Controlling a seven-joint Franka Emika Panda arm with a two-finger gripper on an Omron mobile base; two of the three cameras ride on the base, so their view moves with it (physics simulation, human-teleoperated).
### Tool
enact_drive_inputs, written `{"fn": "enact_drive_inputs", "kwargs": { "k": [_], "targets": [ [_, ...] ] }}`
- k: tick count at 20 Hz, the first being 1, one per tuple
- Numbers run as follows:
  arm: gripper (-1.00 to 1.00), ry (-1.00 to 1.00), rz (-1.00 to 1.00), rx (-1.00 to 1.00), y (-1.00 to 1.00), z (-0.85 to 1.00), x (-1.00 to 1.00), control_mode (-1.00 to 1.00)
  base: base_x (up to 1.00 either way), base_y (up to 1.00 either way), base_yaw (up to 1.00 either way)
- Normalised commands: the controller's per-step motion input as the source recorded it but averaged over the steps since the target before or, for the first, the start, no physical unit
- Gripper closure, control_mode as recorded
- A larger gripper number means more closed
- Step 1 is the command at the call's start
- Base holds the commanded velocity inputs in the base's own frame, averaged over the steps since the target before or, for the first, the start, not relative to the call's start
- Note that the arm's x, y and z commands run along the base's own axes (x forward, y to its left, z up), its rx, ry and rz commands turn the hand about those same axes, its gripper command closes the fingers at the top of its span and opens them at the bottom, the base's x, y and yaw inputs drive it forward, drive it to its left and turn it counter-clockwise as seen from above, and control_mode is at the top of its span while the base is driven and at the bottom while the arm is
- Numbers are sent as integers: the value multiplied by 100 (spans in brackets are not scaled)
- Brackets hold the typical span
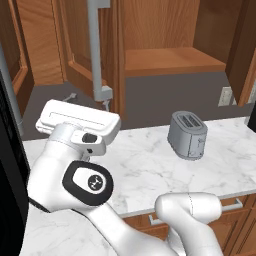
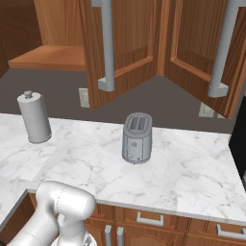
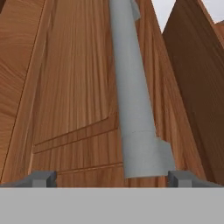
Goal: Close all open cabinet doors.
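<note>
1. Your gripper (image 3: 111,178) faces a cabinet door (image 3: 74,87) close up. The two fingertips (image 3: 41,178) stand wide apart at either side of the lower end of its grey handle (image 3: 135,113), so the hand is released and grasps nothing.
2. From the right base view you see two doors swung open above the counter (image 2: 192,168): the left door (image 2: 129,43) with its handle (image 2: 106,48), and the right door (image 2: 197,43) with its handle (image 2: 222,48).
3. In the left base view, an open door (image 1: 112,55) hangs edge-on beside the open cabinet shelf (image 1: 170,60), above the arm's wrist (image 1: 77,122).
4. A toaster (image 2: 137,138) sits mid-counter below the doors. A paper towel roll (image 2: 33,117) stands well apart to its left.
</note>
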Motion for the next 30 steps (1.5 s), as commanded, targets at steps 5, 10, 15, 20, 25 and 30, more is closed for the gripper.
{"fn": "enact_drive_inputs", "kwargs": {
  "k": [5, 10, 15, 20, 25, 30],
  "targets": [
    [-100, 0, -4, 0, -24, 0, 18, -100, 0, 0, 0],
    [-100, 0, -1, 1, -32, 0, 16, -100, 0, 0, 0],
    [-100, 0, 0, 2, -42, 0, 14, -100, 0, 0, 0],
    [-100, -1, 0, 2, -44, 0, 12, -100, 0, 0, 0],
    [-100, -1, 0, 0, -33, 0, 18, -100, 0, 0, 0],
    [-100, 0, 0, 1, -29, 0, 25, -100, 0, 0, 0]
  ]
}}
